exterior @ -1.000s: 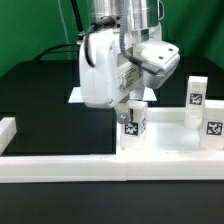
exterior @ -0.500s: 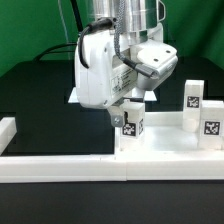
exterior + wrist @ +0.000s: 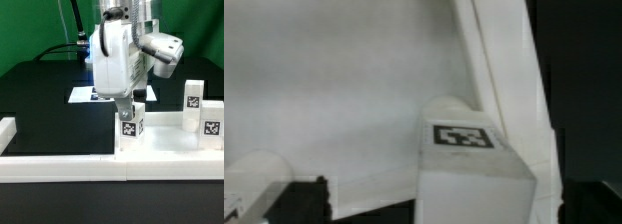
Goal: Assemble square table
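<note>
The square table's flat white panel lies at the exterior view's right; it fills much of the wrist view. A short white tagged leg stands upright on the panel's near left corner, and it also shows in the wrist view. My gripper hangs straight over this leg, its jaws around the leg's top. In the wrist view my gripper looks open: one finger stands apart from the leg with a dark gap between. Two more tagged legs stand upright at the panel's right.
A long low white border wall runs along the front, with a short end piece at the exterior view's left. The marker board lies on the black table behind the arm. Cables hang behind the arm.
My wrist has turned about its vertical axis over the leg, so the hand now faces differently. The leg and its tag have kept the same place and facing.
</note>
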`<state>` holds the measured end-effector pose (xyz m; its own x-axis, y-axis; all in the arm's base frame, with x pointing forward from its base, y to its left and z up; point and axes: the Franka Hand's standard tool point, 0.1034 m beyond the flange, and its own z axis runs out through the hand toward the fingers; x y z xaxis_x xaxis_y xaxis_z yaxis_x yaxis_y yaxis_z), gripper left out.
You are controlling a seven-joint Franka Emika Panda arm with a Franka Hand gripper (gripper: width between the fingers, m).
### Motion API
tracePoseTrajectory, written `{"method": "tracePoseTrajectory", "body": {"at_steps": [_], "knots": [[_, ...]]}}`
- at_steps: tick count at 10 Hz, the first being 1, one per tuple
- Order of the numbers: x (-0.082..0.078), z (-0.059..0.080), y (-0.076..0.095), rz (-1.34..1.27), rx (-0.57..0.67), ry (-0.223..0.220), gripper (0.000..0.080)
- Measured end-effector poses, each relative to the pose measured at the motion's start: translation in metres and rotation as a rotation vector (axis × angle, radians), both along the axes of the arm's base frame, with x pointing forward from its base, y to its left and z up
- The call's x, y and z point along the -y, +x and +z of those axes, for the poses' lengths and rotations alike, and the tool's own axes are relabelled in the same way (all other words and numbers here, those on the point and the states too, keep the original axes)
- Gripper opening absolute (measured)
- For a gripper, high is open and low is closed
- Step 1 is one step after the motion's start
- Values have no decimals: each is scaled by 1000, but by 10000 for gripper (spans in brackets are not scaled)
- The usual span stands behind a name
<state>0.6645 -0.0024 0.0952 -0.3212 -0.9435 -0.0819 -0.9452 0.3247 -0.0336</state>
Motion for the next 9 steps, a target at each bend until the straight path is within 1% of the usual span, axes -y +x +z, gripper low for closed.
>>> {"method": "tracePoseTrajectory", "body": {"at_steps": [1,3,4,6,9], "knots": [[-6,23,6,8,27,16,649],[-9,53,15,4,72,33,649],[-13,63,18,-25,72,45,649],[-12,59,17,-16,71,40,649],[-12,58,17,-16,70,40,649]]}}
